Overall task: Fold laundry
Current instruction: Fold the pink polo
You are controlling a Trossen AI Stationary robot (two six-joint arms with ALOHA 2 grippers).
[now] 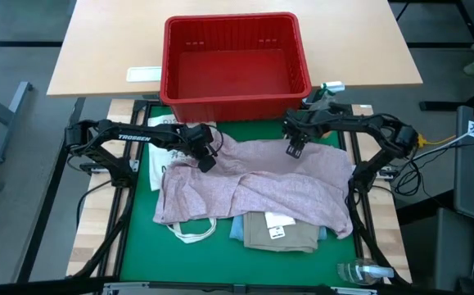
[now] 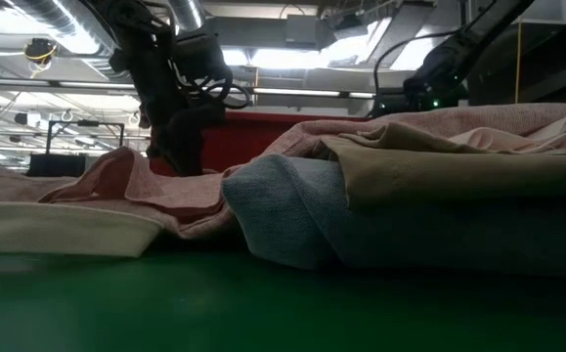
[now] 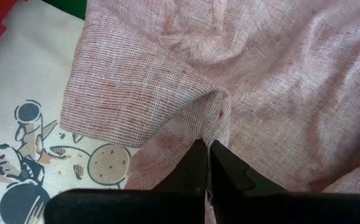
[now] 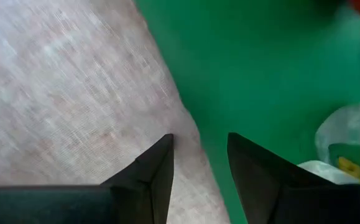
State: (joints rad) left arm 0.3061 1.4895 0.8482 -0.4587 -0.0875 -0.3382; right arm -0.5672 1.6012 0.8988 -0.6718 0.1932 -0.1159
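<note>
High view, red basket (image 1: 235, 106) empty, left hand (image 1: 206, 160) pinching pink shirt (image 1: 261, 184), right hand (image 1: 294, 149) apart.

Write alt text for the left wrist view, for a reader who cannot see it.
The left claw is shut, pinching a fold of the pink heathered shirt, which fills most of the view. Under the shirt's edge lies a cream cloth printed with cartoon drawings.

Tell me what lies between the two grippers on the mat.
In the high view, only the pink shirt spans the stretch from the left gripper, shut on its fabric, to the open right gripper above its far edge.
</note>
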